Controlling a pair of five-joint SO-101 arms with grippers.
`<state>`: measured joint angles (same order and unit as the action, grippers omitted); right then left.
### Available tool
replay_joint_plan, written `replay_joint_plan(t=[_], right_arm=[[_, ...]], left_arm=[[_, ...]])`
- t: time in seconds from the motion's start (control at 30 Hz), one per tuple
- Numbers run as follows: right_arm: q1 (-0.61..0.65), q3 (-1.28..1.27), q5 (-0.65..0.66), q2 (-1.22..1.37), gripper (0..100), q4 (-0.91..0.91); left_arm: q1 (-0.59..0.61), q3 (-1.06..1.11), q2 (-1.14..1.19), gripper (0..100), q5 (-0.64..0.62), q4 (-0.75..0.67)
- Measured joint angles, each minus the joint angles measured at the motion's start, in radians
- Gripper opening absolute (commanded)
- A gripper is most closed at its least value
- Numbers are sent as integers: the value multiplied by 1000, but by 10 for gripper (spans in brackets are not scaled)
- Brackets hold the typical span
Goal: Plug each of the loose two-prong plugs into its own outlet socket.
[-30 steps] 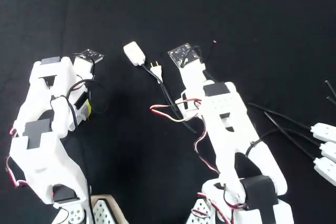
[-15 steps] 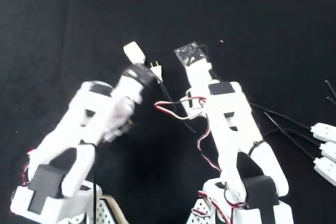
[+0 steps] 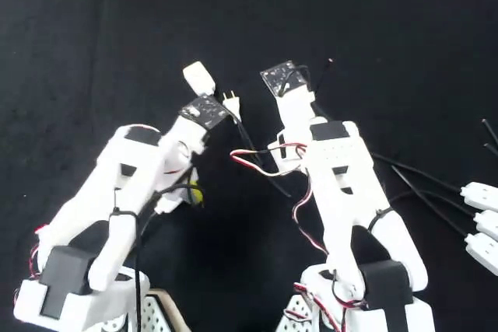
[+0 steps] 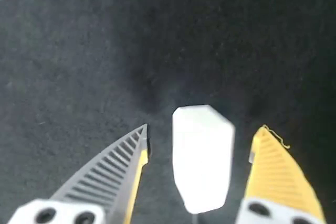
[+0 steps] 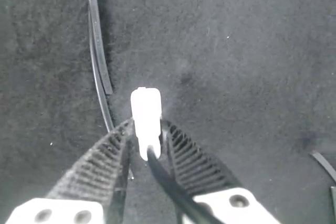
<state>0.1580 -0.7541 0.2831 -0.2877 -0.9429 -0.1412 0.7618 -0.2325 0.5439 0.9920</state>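
Plug work first: a small white plug (image 5: 145,106) is clamped in the closed right pincer (image 5: 147,127), its black cable (image 5: 168,182) trailing back between the fingers. I cannot make out its prongs. The white socket block (image 4: 202,166) lies on the black counter (image 3: 405,52) between the fingers of the open left pincer (image 4: 203,129), with a gap on each side.

I judge the grip to be the weak point. The plug is pinched near its cable end, so a push into the socket could tilt it or slide it back. If the left pincer closes off-centre, it may skew the block rather than steady it.

From above, a second plug (image 3: 230,100) lies just beyond the left arm's camera mount, well clear of the pincer's fingers. More white blocks (image 3: 481,223) sit close together at the counter's edge. The wrist views show how each pincer stands, which the arms hide from above.
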Motion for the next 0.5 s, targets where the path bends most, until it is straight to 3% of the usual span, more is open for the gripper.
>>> replay_joint_plan(t=[0.27,0.5], right_arm=[[0,0,0,0,11,0],[0,0,0,0,11,0]], left_arm=[[109,-6,-37,310,158,-2],[215,-6,-40,310,180,-94]])
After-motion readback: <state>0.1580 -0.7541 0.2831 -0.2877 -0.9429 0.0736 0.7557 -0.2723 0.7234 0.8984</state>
